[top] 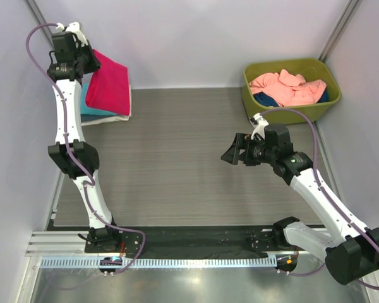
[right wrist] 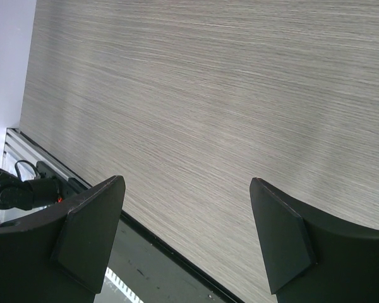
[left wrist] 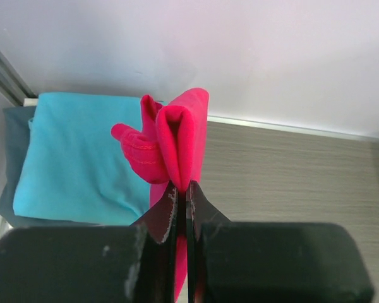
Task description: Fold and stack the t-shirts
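My left gripper point(top: 88, 55) is at the far left corner, shut on a folded crimson-pink t-shirt point(top: 108, 85) that hangs over the stack. In the left wrist view the gripper point(left wrist: 182, 187) pinches a fold of that shirt point(left wrist: 180, 142) above a folded turquoise t-shirt point(left wrist: 76, 158) lying on a grey-blue one point(left wrist: 12, 126). The stack point(top: 95, 111) has a white layer at its edge. My right gripper point(top: 232, 155) is open and empty above the table's middle right; it also shows in the right wrist view point(right wrist: 186, 189). Salmon-pink t-shirts point(top: 287, 87) and a dark blue one point(top: 263, 99) lie in the tub.
The olive-green plastic tub point(top: 249, 95) stands at the far right corner. White walls close in the back and both sides. A black strip and metal rail point(top: 196, 243) run along the near edge by the arm bases.
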Controlling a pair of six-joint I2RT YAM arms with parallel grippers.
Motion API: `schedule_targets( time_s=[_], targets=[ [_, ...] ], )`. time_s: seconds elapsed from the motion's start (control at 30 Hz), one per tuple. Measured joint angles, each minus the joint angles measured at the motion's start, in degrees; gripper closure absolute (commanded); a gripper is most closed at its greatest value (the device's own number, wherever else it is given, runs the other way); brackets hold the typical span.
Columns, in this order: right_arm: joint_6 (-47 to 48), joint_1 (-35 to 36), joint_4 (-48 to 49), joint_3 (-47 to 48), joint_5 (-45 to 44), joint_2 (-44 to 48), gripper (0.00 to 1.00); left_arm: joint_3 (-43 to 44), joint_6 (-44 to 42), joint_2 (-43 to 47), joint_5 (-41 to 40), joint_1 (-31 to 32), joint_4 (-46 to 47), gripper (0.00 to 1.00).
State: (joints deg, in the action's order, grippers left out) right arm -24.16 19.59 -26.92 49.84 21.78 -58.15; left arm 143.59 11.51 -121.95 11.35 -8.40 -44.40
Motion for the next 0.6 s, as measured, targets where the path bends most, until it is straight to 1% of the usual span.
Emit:
schedule_targets(
  time_s=[0.2, 0.43, 0.6],
  targets=[
    [-0.02, 0.46, 0.31, -0.20, 0.07, -1.03, 0.14, 1.81, -0.20, -4.17, -0.42, -1.86, 3.56, 1.00],
    [0.00, 0.55, 0.44, -0.28, -0.02, -3.65, 0.14, 3.85, -0.83, -10.32, -2.05, -2.91, 10.45, 1.00],
    [0.02, 0.55, 0.44, -0.26, -0.11, -6.62, 0.14, 5.46, 0.50, -15.32, 1.79, -5.86, 16.94, 1.00]
  ],
)
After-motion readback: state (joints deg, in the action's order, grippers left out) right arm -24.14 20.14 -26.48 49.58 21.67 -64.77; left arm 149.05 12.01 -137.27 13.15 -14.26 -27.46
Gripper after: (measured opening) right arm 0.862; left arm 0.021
